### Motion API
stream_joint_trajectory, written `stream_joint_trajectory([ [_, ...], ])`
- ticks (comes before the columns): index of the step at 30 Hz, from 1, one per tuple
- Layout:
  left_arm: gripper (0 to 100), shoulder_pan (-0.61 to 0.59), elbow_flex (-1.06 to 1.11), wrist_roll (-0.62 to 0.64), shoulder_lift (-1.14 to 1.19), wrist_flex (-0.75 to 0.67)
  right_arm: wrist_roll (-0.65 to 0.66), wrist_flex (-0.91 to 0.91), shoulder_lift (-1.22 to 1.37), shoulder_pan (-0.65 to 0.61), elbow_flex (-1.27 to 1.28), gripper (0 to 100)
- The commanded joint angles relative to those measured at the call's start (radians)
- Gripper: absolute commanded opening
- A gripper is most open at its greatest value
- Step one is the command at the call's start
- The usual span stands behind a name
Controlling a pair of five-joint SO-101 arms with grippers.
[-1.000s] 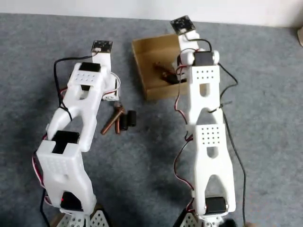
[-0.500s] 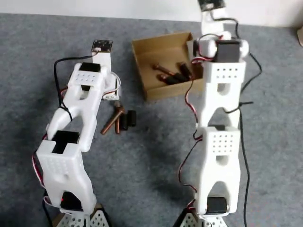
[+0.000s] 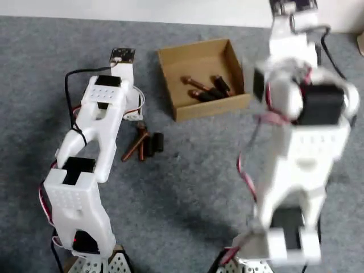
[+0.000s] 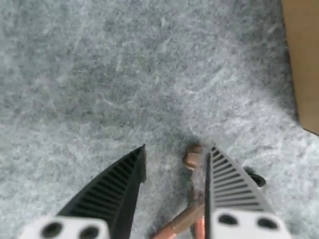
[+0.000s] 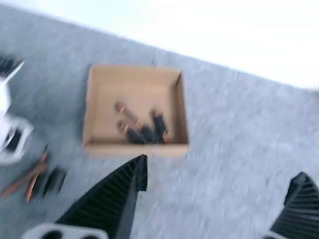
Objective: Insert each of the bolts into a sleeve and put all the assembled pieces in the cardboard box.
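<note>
Grey felt covers the desk (image 3: 193, 187), and at the near edge both white arms stand on their bases. The left arm (image 3: 85, 153) stretches low across the felt. The right arm (image 3: 307, 142) is reared up tall on its own side, its wrist up by the far wall.

Moving out to the middle, there's the loose pile just beside the left arm. A few copper bolts (image 3: 135, 143) lie slanted and close together, and the black sleeves (image 3: 153, 143) rest right against them on the side toward the box. None of these bolts is inside a sleeve.

The left jaws are released, spread apart and holding nothing, tips down just over the felt at the far end of that pile. From the left wrist, one copper bolt head (image 4: 192, 158) sits between the tips, tight up by one of them. I can't tell whether it touches. A black sleeve (image 4: 254, 178) peeks out behind that same tip.

Farther back is the cardboard box (image 3: 170, 62), open at the top and set at a slight angle between the two arms. Inside lie the assembled pieces (image 3: 205, 88), copper bolts pushed into black sleeves, gathered toward its near wall.

The right jaws are released too, flung wide with nothing in them, hanging high above the desk and looking down on the box (image 5: 134, 147) and its pieces (image 5: 142, 130).
</note>
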Motion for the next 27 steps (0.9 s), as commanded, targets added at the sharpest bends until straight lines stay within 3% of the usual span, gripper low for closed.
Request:
stream_joint_trajectory([
  [1, 19, 0.018, -0.012, -0.006, -0.019, -0.006, -0.012, -0.030, -0.329, -0.019, 0.476, 38.6],
  [5, 19, 0.038, -0.012, -0.006, -0.021, -0.005, -0.005, -0.242, -0.639, -0.015, 1.003, 38.6],
  [9, 19, 0.050, -0.012, -0.008, -0.081, 0.086, -0.005, -0.479, -0.892, -0.015, 1.466, 38.6],
  [12, 19, 0.050, -0.007, -0.097, -0.145, 0.173, -0.012, -0.596, -0.978, -0.015, 1.702, 38.6],
  [19, 19, 0.094, -0.001, -0.344, -0.232, 0.313, -0.060, -0.851, -1.001, -0.015, 1.952, 38.6],
  [27, 19, 0.081, 0.048, -0.658, -0.157, 0.342, -0.060, -0.940, -1.001, -0.016, 2.023, 38.6],
])
